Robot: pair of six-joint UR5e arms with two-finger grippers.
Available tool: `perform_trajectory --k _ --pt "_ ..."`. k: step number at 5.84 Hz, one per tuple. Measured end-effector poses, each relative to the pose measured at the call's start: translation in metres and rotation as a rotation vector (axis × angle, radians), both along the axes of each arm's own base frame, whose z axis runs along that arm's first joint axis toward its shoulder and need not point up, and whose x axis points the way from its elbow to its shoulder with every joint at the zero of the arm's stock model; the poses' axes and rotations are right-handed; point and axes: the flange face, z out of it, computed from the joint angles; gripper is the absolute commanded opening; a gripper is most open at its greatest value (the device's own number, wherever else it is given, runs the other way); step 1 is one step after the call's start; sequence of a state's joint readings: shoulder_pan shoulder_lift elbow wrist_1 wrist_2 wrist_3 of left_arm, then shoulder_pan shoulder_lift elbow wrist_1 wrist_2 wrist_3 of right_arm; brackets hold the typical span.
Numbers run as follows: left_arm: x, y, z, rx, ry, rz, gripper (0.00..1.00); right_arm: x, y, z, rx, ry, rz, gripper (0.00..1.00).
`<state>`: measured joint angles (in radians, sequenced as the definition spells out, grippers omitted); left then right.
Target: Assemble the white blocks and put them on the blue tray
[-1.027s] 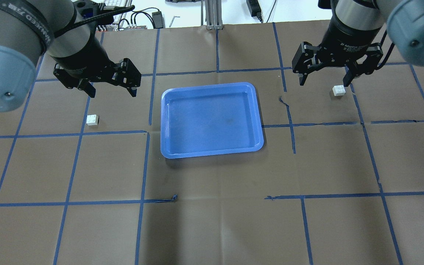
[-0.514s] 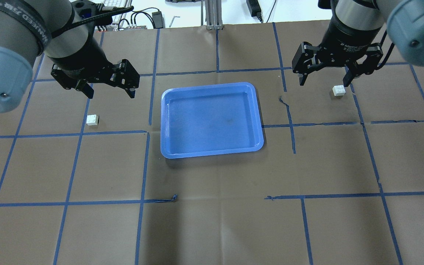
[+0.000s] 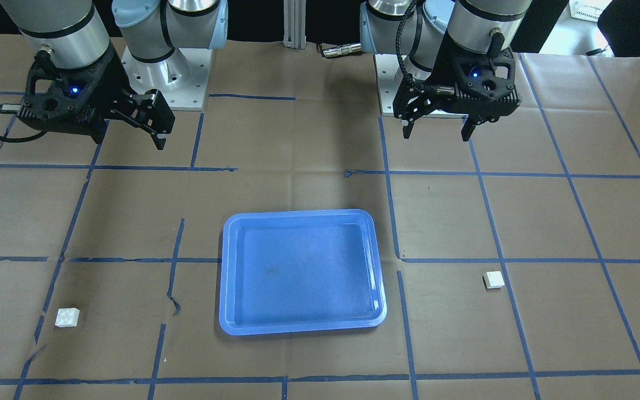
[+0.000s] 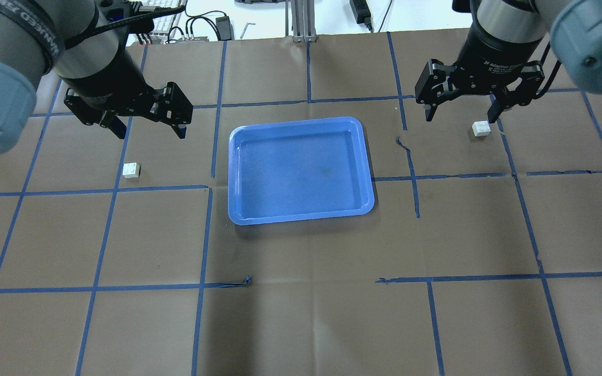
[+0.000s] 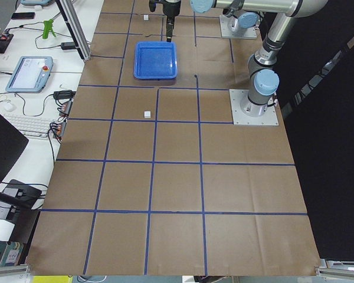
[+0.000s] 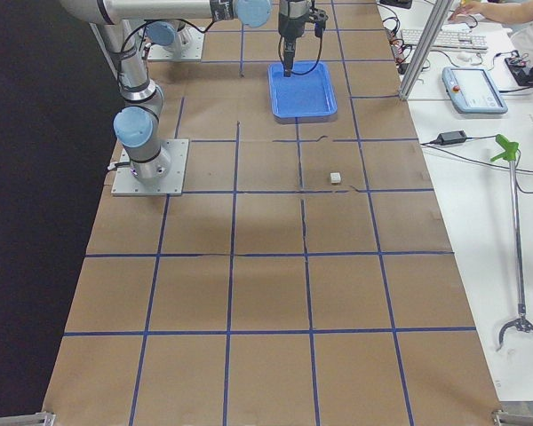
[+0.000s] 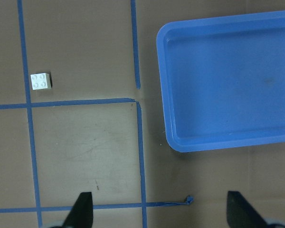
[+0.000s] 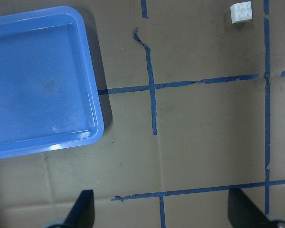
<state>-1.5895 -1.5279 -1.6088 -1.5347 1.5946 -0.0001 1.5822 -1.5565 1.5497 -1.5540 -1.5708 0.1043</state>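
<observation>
The blue tray (image 4: 296,123) lies empty at the table's middle, also in the front view (image 3: 298,214). One white block (image 4: 131,170) sits left of it, studs up, also in the left wrist view (image 7: 41,81), but right of it in the front view (image 3: 493,279). The other white block (image 4: 481,128) sits right of the tray, also in the right wrist view (image 8: 241,12), but left of it in the front view (image 3: 68,317). My left gripper (image 4: 149,131) hangs open and empty, beyond the left block. My right gripper (image 4: 460,116) hangs open and empty, its outer finger just beyond the right block.
Brown paper with a blue tape grid covers the table. Cables, a keyboard and an aluminium post (image 4: 301,21) stand beyond the far edge. The arm bases (image 3: 164,66) sit on the robot's side.
My left gripper has drifted a little to the left and away, still open. The right gripper, both blocks and the tray have not moved.
</observation>
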Motion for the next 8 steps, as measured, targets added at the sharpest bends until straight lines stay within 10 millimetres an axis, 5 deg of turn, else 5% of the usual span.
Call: perform_trajectory --k 3,5,8 --pt "0.106 -0.060 -0.058 0.103 -0.003 0.161 0.99 -0.002 -0.001 -0.002 0.004 0.001 0.017 1.00" --pt "0.168 -0.092 -0.101 0.122 0.013 0.157 0.99 -0.005 -0.001 -0.005 0.009 -0.003 0.226 1.00" --pt "0.211 -0.147 -0.191 0.055 0.000 0.141 0.99 -0.039 -0.011 -0.008 0.008 -0.015 0.734 1.00"
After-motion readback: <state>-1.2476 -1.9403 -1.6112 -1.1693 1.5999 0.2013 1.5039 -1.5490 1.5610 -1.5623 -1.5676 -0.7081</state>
